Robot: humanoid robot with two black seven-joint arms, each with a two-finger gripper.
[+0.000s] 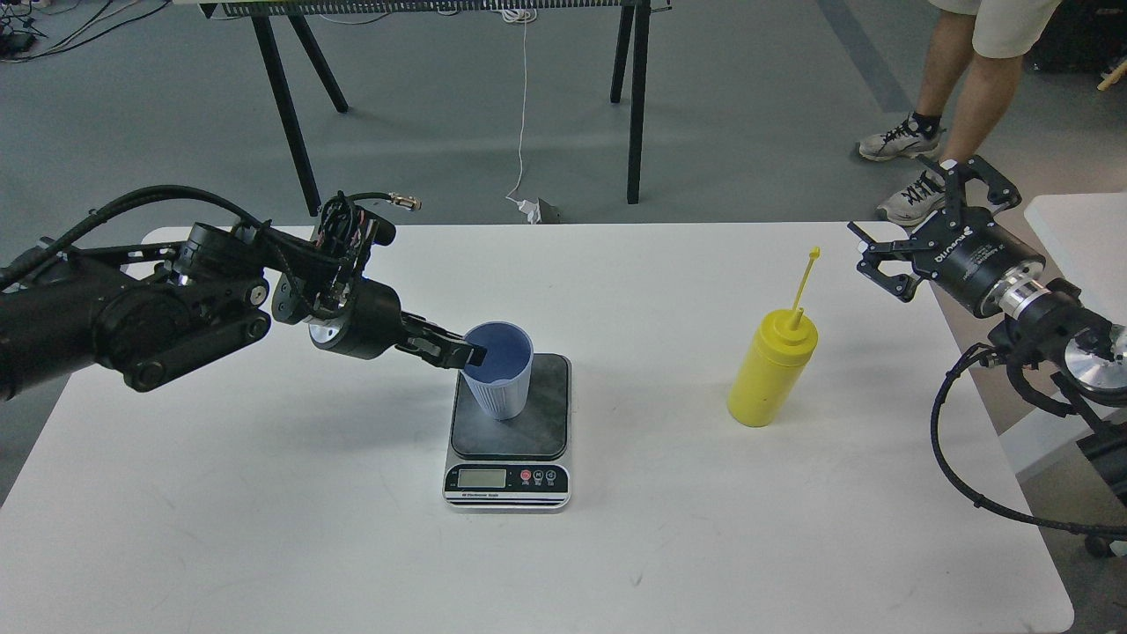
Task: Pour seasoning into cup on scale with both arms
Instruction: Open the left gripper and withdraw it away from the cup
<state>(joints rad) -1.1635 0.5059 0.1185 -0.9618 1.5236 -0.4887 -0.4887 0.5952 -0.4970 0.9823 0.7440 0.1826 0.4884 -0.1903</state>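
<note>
The light-blue cup [500, 379] stands upright on the dark plate of the scale [548, 421] at the table's middle. My left gripper [471, 355] reaches in from the left and its fingertips are closed on the cup's left rim. The yellow seasoning bottle [771, 368] stands upright to the right of the scale, with its cap strap sticking up. My right gripper [907, 211] is open and empty, held in the air at the table's right edge, up and to the right of the bottle and well apart from it.
The white table [352, 528] carries only the scale and the bottle. A person's legs [960, 97] stand beyond the far right corner. A black-legged table [634, 106] stands behind, and a second white surface [1083, 229] is at the right.
</note>
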